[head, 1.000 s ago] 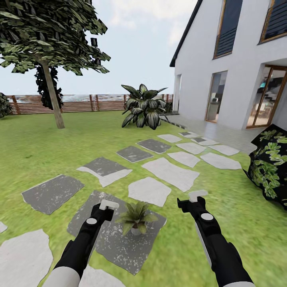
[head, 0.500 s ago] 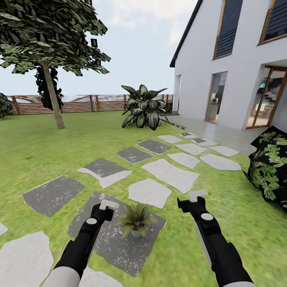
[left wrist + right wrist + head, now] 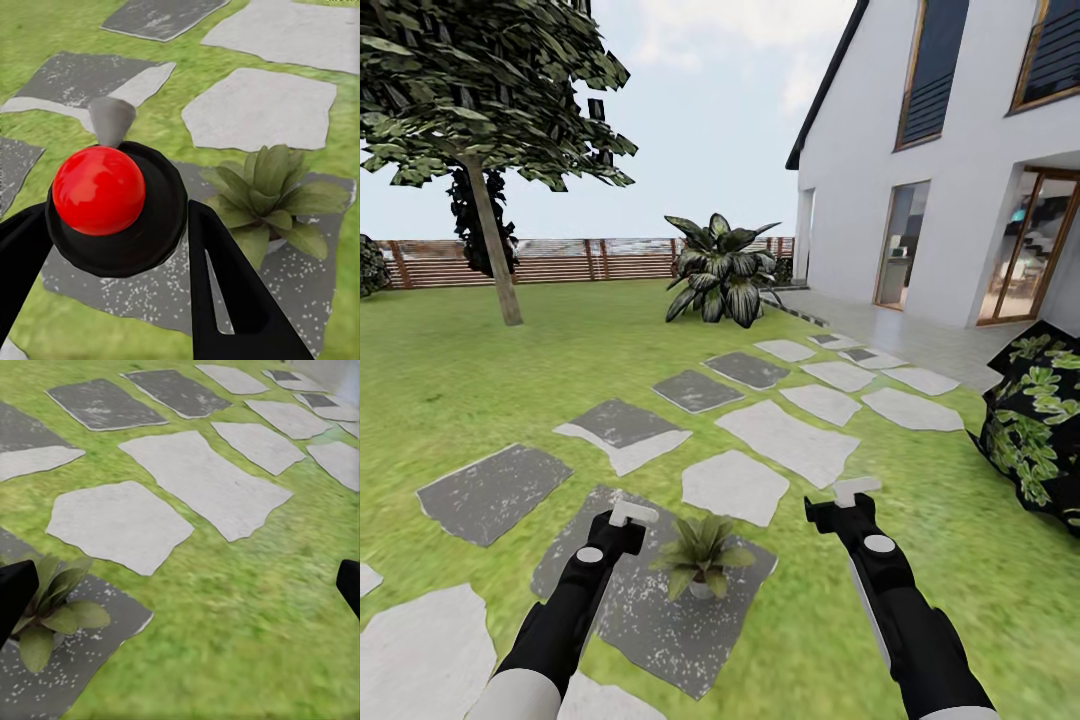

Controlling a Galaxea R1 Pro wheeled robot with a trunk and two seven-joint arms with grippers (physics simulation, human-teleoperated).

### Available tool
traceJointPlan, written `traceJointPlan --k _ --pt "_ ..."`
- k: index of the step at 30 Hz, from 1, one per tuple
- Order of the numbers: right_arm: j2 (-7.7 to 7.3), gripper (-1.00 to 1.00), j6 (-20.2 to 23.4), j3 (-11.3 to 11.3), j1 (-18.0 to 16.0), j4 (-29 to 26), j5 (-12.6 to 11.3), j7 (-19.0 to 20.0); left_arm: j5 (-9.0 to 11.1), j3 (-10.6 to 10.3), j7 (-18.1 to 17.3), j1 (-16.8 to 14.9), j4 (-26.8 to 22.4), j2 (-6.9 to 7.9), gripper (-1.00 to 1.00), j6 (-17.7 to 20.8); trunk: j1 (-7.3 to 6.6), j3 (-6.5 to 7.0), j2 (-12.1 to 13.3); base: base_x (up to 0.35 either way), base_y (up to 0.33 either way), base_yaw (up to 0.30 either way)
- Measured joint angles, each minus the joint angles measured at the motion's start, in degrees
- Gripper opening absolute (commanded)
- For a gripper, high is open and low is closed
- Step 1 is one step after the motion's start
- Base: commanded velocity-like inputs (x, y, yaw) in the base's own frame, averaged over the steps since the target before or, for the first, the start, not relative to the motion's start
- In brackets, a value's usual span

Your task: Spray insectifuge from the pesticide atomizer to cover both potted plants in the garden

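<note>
Head view shows a big white house (image 3: 960, 200) on the right and a wide green lawn (image 3: 450, 390) all around. A tall tree (image 3: 480, 90) stands on the left, and a brown wooden fence (image 3: 560, 258) runs along the back. Grey and white stepping stones (image 3: 785, 437) lie in the grass, leading toward the house. A large striped leafy plant (image 3: 722, 268) grows near the fence, and a dark leafy bush (image 3: 1035, 430) sits at the right edge. Close to the robot there is a dark grey stone (image 3: 660, 600) dotted with white specks. One small potted plant (image 3: 700, 550) stands upright on this stone, between the two arms and nearer the left one. The right claw (image 3: 845, 497) hangs over the grass just right of that stone; its black fingertips (image 3: 16, 592) are spread wide apart and nothing is between them. The left claw (image 3: 625, 520) hangs over the dark stone, just beside the plant. In the left wrist view its black fingers (image 3: 232, 300) lie close on both sides of a round black thing (image 3: 142, 225) with a shiny red ball (image 3: 99, 189) on it. I cannot tell whether this claw is squeezing it or only sitting around it.
</note>
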Motion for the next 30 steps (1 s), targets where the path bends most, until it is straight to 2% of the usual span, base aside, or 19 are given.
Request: traceJointPlan --k 30 --pt "-0.04 1.0 -0.02 -0.01 0.0 0.0 0.0 0.0 -0.03 0.0 0.01 0.0 0.0 0.01 -1.0 0.0 -6.59 5.39 12.04 0.0 0.0 0.0"
